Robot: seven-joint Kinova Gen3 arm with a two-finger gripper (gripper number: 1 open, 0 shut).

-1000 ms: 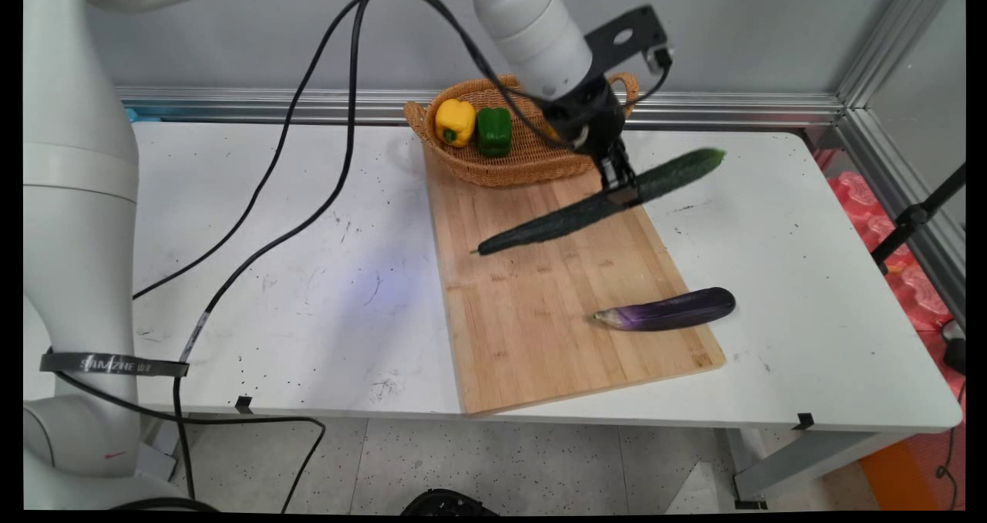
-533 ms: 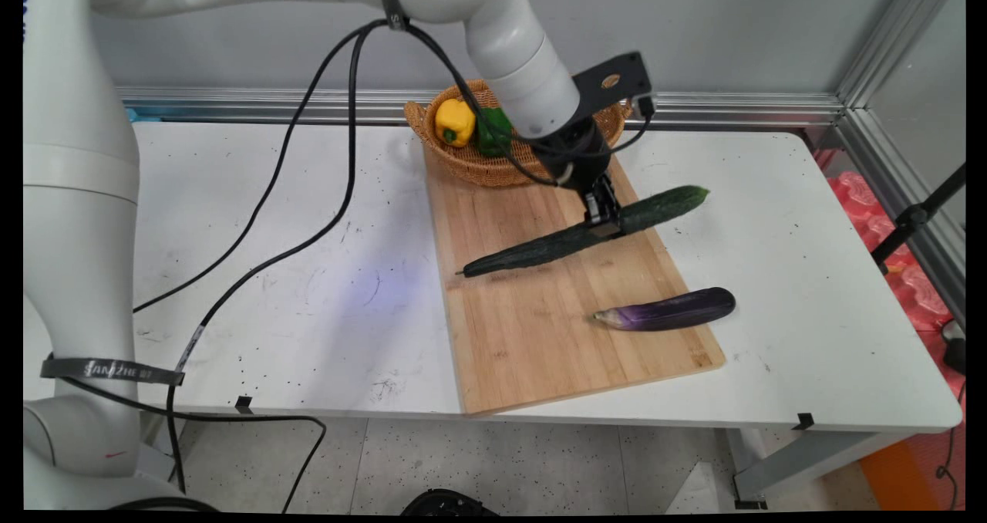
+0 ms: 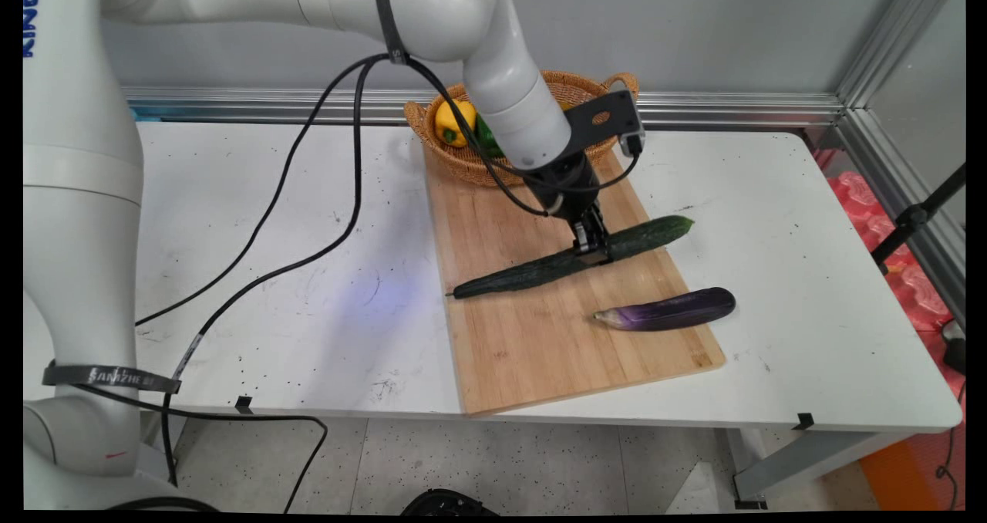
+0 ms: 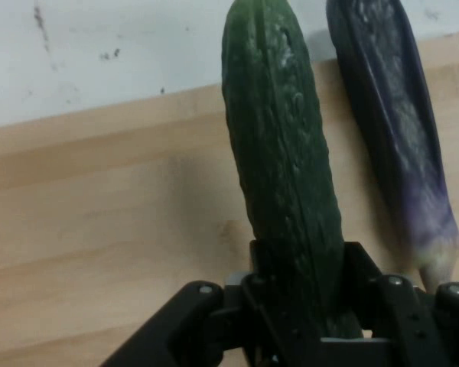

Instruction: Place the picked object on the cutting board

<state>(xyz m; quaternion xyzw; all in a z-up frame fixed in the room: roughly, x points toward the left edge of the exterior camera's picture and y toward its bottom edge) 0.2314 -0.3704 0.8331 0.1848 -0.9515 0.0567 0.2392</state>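
Your gripper (image 3: pixel 592 251) has its jaws clamped on the cucumber (image 3: pixel 567 258), gripped right of its middle, low over the wooden cutting board (image 3: pixel 540 338). The cucumber's right end overhangs the board's edge; whether it rests on the wood, you cannot tell. The eggplant (image 3: pixel 668 310) lies nearby, and the yellow pepper (image 3: pixel 449 119) sits in the wicker basket (image 3: pixel 463 170).

cucumber (image 3: pixel 570 259) dark green, bumpy | eggplant (image 3: pixel 668 310) purple | board (image 3: pixel 540 338) tan

A robot lab is showing here: a white table (image 3: pixel 810 338) sitting inside aluminium framing (image 3: pixel 864 83), cables (image 3: pixel 308 168) trailing from the arm.
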